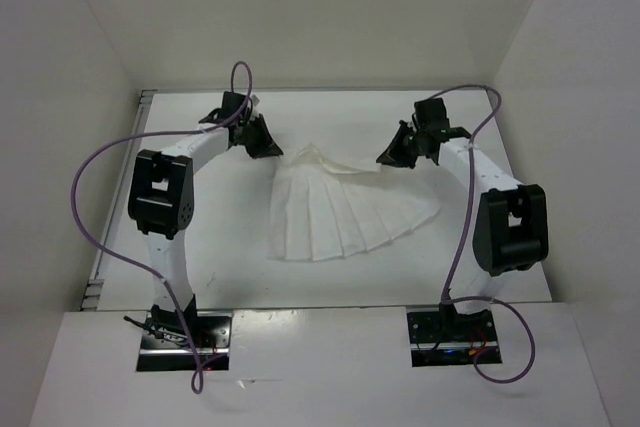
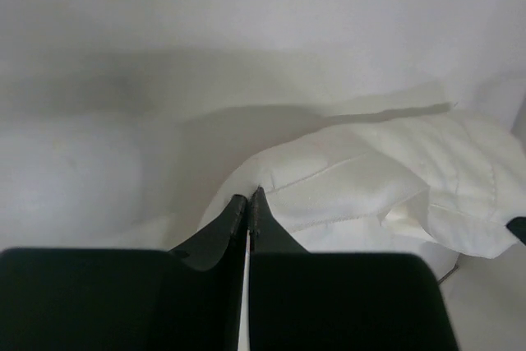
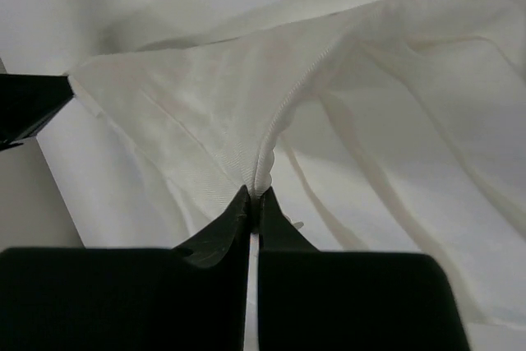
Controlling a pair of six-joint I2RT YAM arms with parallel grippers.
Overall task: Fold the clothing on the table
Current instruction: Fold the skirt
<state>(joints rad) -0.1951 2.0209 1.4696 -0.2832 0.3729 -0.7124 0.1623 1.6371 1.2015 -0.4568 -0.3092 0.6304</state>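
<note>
- Right of the left tool (image 2: pixel 248 203), the clothing (image 2: pixel 370 195) runs off the picture's edge.
- Above and right of the right tool (image 3: pixel 253 196), its folds are cut off too.
- From overhead, each tool's tip is too small and dark to make out.

Thin, soft white cloth of the clothing (image 1: pixel 345 212), matt, with stitched seams and pleat-like creases, on the smooth, glossy white table (image 1: pixel 230 257), which has a thin metal rim (image 1: pixel 97 272) at 9 o'clock; the left end effector (image 2: pixel 249 200) and right end effector (image 3: pixel 251 195) are smooth, dull black plastic
</note>
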